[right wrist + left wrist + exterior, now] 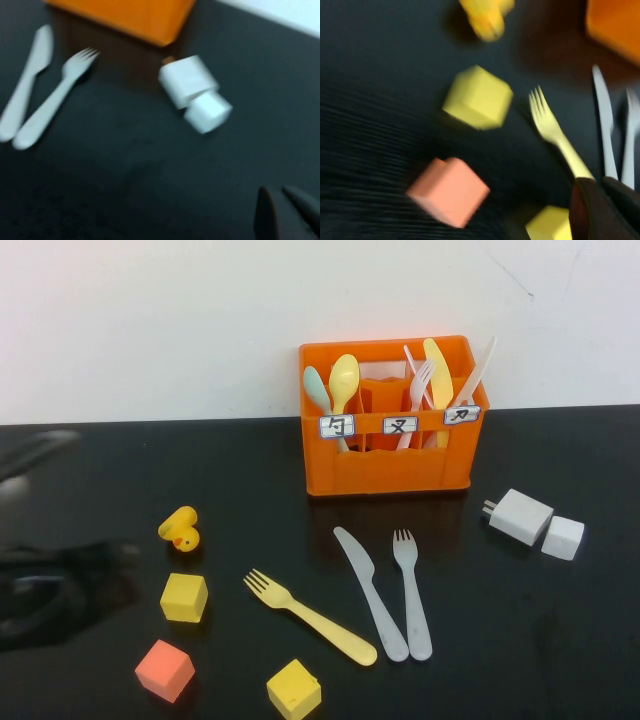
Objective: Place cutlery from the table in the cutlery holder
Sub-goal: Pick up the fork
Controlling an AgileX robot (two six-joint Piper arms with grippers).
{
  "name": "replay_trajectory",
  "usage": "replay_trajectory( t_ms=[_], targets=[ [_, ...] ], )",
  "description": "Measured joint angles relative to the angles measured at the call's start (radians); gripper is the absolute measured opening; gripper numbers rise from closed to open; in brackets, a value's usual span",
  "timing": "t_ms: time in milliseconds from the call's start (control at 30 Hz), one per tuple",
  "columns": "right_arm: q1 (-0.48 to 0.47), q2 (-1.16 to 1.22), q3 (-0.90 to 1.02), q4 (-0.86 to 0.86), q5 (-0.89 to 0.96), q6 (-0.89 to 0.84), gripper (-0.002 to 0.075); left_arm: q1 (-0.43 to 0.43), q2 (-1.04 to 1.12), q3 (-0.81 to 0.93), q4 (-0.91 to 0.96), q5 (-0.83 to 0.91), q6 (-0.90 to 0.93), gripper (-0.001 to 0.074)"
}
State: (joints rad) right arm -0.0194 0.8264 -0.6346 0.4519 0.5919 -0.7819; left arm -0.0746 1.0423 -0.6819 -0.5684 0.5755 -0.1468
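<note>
Left claw (602,192) near cubes (478,96), right claw (282,202) near charger (187,80), both empty.

The glossy black counter (120,460) carries the orange cutlery holder (390,465), yellow fork (310,617), knife (371,592) beside white fork (411,592) — plus a duck (181,530), four cubes, and a white charger (520,517).
</note>
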Motion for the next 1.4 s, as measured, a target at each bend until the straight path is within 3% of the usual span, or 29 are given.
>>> replay_trajectory(
  t_ms=[100,200,433,733,1200,1400],
  targets=[
    [0.000,0.070,0.000,0.122,0.046,-0.152,-0.0002,-0.049,0.151,-0.036,-0.155,0.009,0.212,-0.0001],
    [0.000,0.115,0.000,0.244,0.098,-0.313,-0.0002,-0.139,0.272,-0.073,-0.192,-0.009,0.257,-0.0001],
    [0.000,0.149,-0.004,0.324,0.175,-0.434,-0.0002,-0.291,0.492,-0.207,-0.065,-0.022,0.005,-0.0001],
    [0.000,0.150,-0.004,0.326,0.187,-0.436,-0.0002,-0.322,0.733,-0.420,0.132,0.074,-0.139,-0.0001],
    [0.000,0.151,-0.004,0.340,0.175,-0.438,-0.0002,-0.322,1.043,-0.884,0.266,0.264,-0.121,-0.0001],
    [0.000,0.151,-0.004,0.340,0.185,-0.439,-0.0002,-0.327,1.047,-0.980,0.347,0.321,-0.290,-0.0001]
  ],
)
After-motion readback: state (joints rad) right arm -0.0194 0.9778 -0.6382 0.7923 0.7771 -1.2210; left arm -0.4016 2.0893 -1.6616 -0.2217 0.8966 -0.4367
